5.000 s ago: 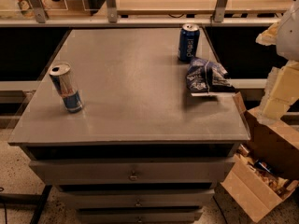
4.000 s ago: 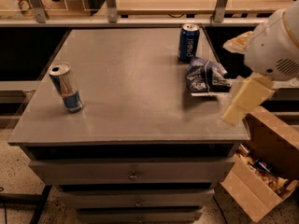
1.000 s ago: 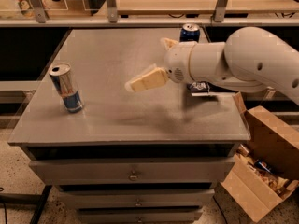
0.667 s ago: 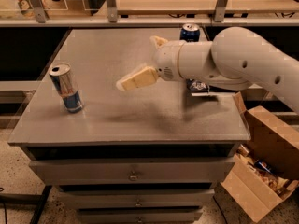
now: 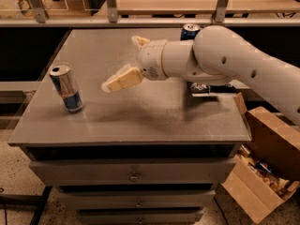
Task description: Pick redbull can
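Observation:
The redbull can (image 5: 67, 88), slim, silver and blue with a shiny top, stands upright near the left front of the grey cabinet top (image 5: 140, 114). My gripper (image 5: 121, 63) hangs over the middle of the top, to the right of the can and well apart from it. Its two cream fingers (image 5: 124, 79) are spread and hold nothing. The white arm reaches in from the right.
A dark-blue Pepsi can (image 5: 189, 31) stands at the back right, partly hidden by my arm. A crumpled blue bag (image 5: 206, 88) lies under my arm. An open cardboard box (image 5: 262, 165) sits on the floor at the right. A rail with posts runs behind the cabinet.
My arm has come in from the right and swept left across the cabinet top, bringing the gripper closer to the redbull can. The cans have not moved.

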